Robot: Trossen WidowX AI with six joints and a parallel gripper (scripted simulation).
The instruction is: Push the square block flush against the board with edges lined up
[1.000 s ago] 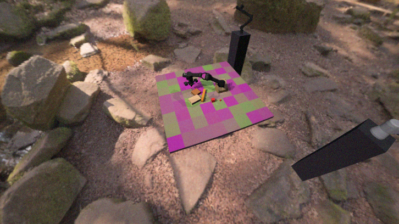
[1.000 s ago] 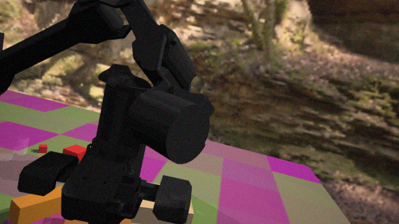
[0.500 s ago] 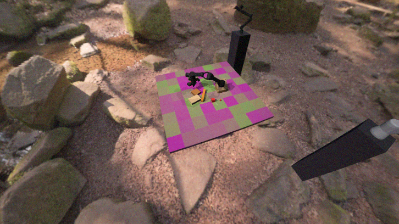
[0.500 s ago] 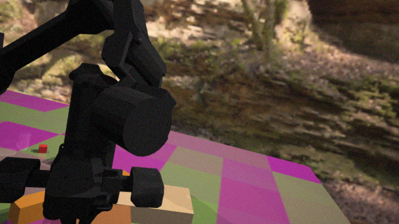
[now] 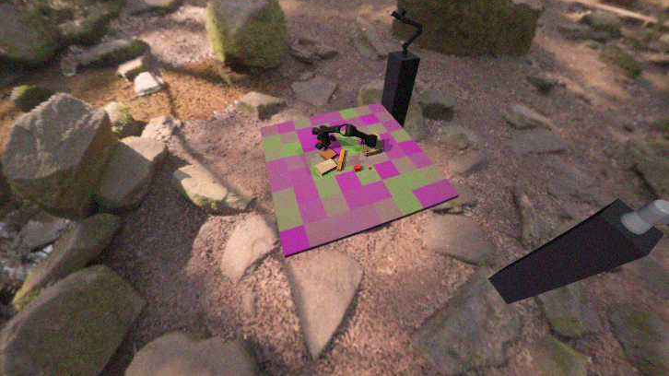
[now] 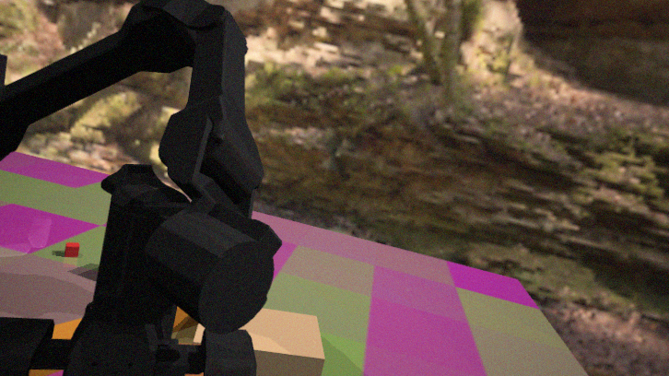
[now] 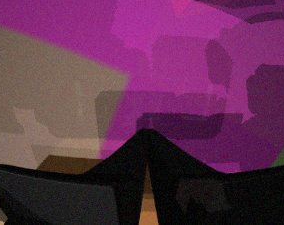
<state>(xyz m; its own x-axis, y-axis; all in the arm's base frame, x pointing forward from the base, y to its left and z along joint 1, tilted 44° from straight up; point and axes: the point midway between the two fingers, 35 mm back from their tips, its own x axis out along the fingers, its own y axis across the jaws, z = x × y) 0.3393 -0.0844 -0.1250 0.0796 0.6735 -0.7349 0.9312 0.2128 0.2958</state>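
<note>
A flat brown-orange block [image 5: 328, 154] [image 7: 148, 218], which looks square, lies on the checkered mat. A longer cream piece [image 5: 325, 167] [image 6: 290, 334], apparently the board, lies just beside it in the top view. I cannot tell whether they touch or whether any edges are even. My gripper [image 7: 146, 135] is shut and empty. In the wrist view its fingertips overlap the brown block's edge, with mat beyond; their height is unclear. In the exterior view the arm hides most of the brown block, and the fingertips are out of frame.
An orange bar [image 5: 341, 159] [image 6: 66, 328] lies close beside both pieces. A red cube [image 5: 357, 168] and a smaller red one [image 5: 369, 168] [image 6: 72, 249] lie beyond the bar. Another red object [image 5: 319, 141] shows partly behind the gripper. A tan object [image 5: 373, 149] sits by the arm's base.
</note>
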